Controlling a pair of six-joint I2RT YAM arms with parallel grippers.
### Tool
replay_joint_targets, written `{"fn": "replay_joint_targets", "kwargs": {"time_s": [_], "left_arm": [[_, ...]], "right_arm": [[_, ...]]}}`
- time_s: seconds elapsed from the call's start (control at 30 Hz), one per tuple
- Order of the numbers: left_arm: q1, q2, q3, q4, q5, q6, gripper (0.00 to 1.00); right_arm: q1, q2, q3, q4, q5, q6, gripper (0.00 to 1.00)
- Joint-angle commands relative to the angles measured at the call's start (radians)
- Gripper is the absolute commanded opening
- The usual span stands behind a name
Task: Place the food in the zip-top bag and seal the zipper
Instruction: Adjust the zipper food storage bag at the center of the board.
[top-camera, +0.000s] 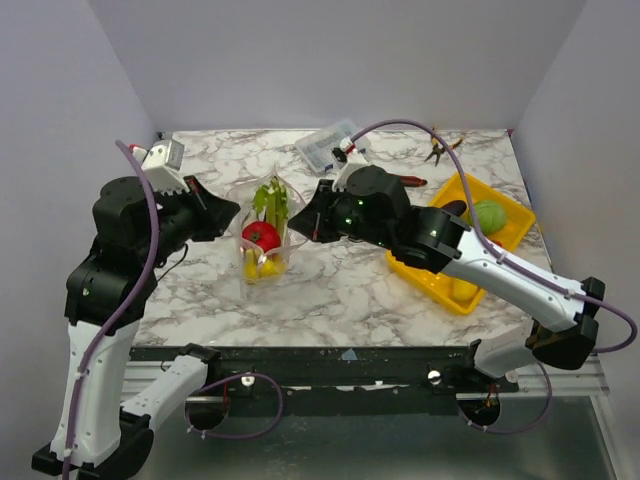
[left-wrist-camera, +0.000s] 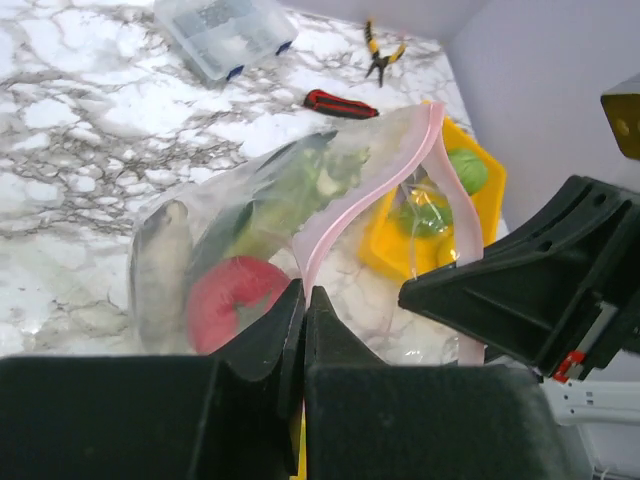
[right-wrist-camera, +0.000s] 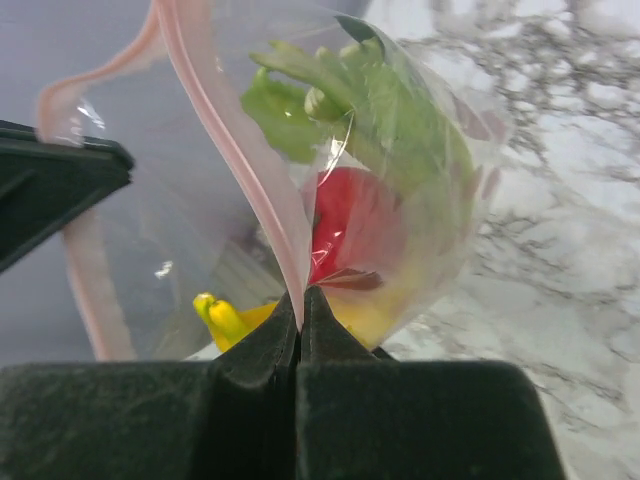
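The clear zip-top bag (top-camera: 266, 228) hangs between both grippers above the marble table. Inside it are the red tomato (top-camera: 261, 236), the green celery (top-camera: 272, 200) and yellow pieces (top-camera: 258, 268). My left gripper (left-wrist-camera: 303, 295) is shut on the pink zipper (left-wrist-camera: 370, 190) at the bag's left end. My right gripper (right-wrist-camera: 300, 297) is shut on the same zipper (right-wrist-camera: 255, 170) at the right end, with the tomato (right-wrist-camera: 345, 225) and celery (right-wrist-camera: 350, 110) just behind. The mouth between the two grips bows open. A green ball (top-camera: 488, 215) and a dark eggplant (top-camera: 452, 209) lie in the yellow tray.
The yellow tray (top-camera: 430, 276) sits at the right, partly under my right arm. A rigid clear box (top-camera: 328, 143), a red-handled tool (top-camera: 408, 181) and pliers (top-camera: 437, 150) lie toward the back edge.
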Motion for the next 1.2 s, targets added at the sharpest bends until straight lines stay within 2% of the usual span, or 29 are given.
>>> {"fn": "replay_joint_targets", "kwargs": {"time_s": [0.0,0.1,0.17,0.23,0.33,0.4,0.57,0.7,0.83,0.9,0.97,1.1,1.17], "left_arm": [[0.006,-0.030,-0.090,0.046,0.040,-0.045,0.00],[0.007,0.037,-0.201,0.107,0.068,-0.043,0.00],[0.013,0.094,-0.235,0.110,0.082,-0.026,0.00],[0.023,0.127,-0.201,0.090,0.151,-0.023,0.00],[0.023,0.076,-0.113,0.116,0.267,-0.046,0.00],[0.022,0.023,-0.082,0.167,0.292,-0.077,0.00],[0.022,0.013,-0.125,0.180,0.249,-0.078,0.00],[0.022,0.059,-0.203,0.201,0.307,-0.076,0.00],[0.021,0.064,-0.234,0.241,0.323,-0.083,0.00],[0.022,0.067,-0.226,0.249,0.327,-0.081,0.00],[0.021,0.072,-0.216,0.249,0.326,-0.076,0.00],[0.022,0.074,-0.222,0.254,0.326,-0.071,0.00],[0.022,0.076,-0.226,0.255,0.327,-0.067,0.00]], "right_arm": [[0.010,-0.053,-0.116,0.168,-0.141,0.068,0.00],[0.009,-0.049,-0.216,0.222,-0.071,0.083,0.00],[0.009,-0.022,-0.218,0.173,-0.016,0.056,0.00],[0.009,0.010,-0.160,0.078,0.032,0.027,0.00],[0.021,0.015,-0.046,0.024,0.004,-0.017,0.00],[0.033,-0.001,-0.009,0.045,-0.023,-0.031,0.00],[0.032,-0.028,-0.077,0.140,-0.035,-0.013,0.00],[0.033,-0.009,-0.111,0.128,0.018,-0.016,0.02],[0.032,0.007,-0.083,0.065,0.095,-0.049,0.20],[0.033,0.006,-0.051,0.022,0.131,-0.071,0.39],[0.032,-0.007,-0.011,-0.043,0.194,-0.095,0.53],[0.025,-0.086,0.006,-0.165,0.400,-0.117,0.64],[-0.017,-0.146,-0.028,-0.232,0.508,-0.106,0.66]]}}
